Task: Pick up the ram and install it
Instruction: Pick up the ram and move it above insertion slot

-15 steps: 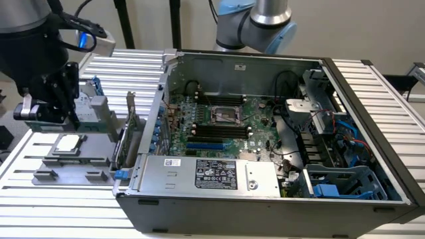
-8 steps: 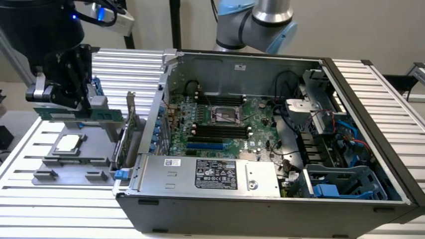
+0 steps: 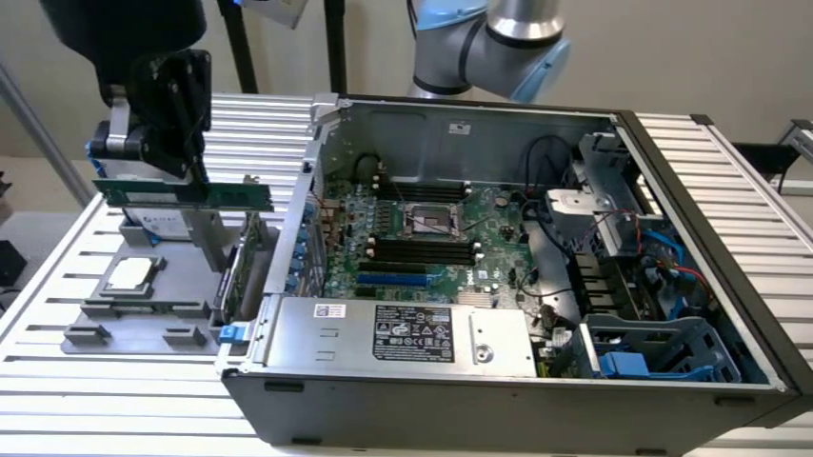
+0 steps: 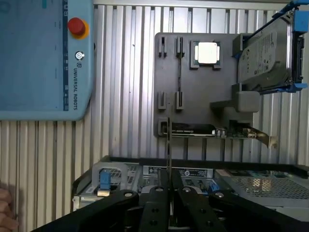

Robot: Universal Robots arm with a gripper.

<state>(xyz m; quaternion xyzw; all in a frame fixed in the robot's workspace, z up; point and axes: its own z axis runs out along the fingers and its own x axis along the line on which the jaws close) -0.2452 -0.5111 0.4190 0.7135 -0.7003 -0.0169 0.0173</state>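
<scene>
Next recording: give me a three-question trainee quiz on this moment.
1. True or false: the ram is already installed inside the computer case.
2. The gripper has its fingers: A) open; B) shut on the ram; C) shut on nothing.
3. Fill in: the ram hangs above the grey ____ beside the computer case.
Key: 1 false; 2 B; 3 tray.

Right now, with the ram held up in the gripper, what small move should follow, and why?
Probably a sideways carry toward the exterior view's right. The gripper holds the ram lifted above the grey holder tray, while the black memory slots lie inside the open case, well off to that side.
</scene>
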